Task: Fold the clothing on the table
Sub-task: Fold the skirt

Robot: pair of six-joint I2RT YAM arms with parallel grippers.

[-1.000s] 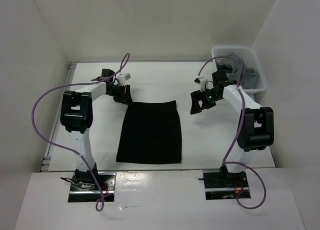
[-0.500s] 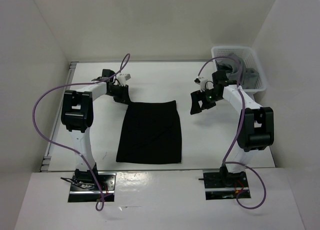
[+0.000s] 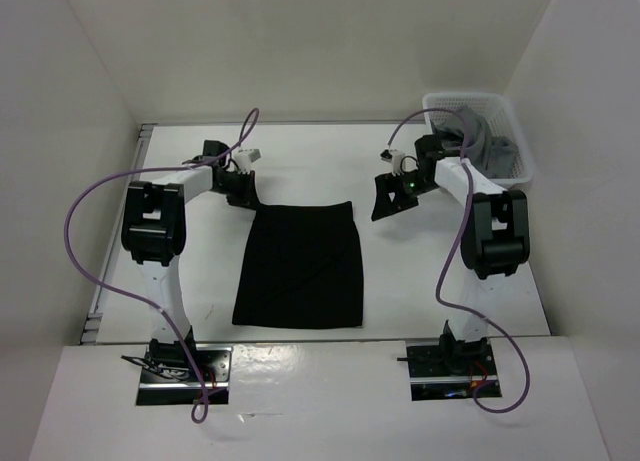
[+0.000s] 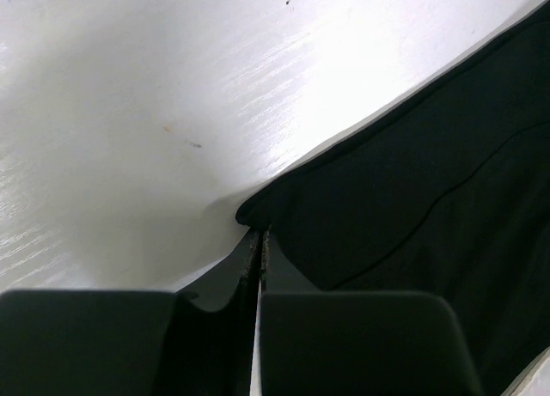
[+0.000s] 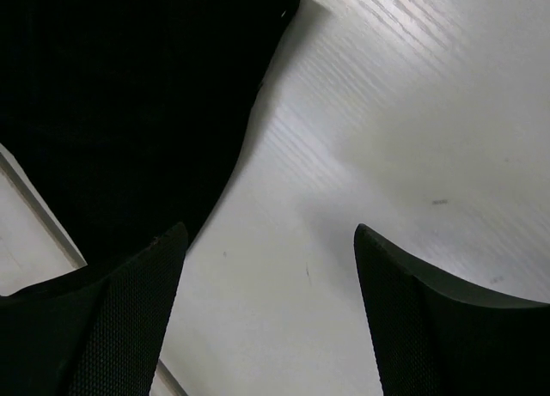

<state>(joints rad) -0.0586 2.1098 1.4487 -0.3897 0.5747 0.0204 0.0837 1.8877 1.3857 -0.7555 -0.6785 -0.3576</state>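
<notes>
The black skirt (image 3: 300, 266) lies flat, centre of the surface (image 3: 420, 281); we judge it light and limp, best taken at its far corners; left end effector (image 4: 256, 234) closed at the far-left corner; right end effector (image 5: 268, 234) open beside the far-right corner.

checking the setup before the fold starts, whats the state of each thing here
clothing: spread flat on the table, unfolded
left pincer: shut at the clothing's far left corner, grip on the fabric unclear
right pincer: open, by the clothing's far right corner, holding nothing
basket: upright, holding the grey garment
grey garment: bunched inside the basket
</notes>
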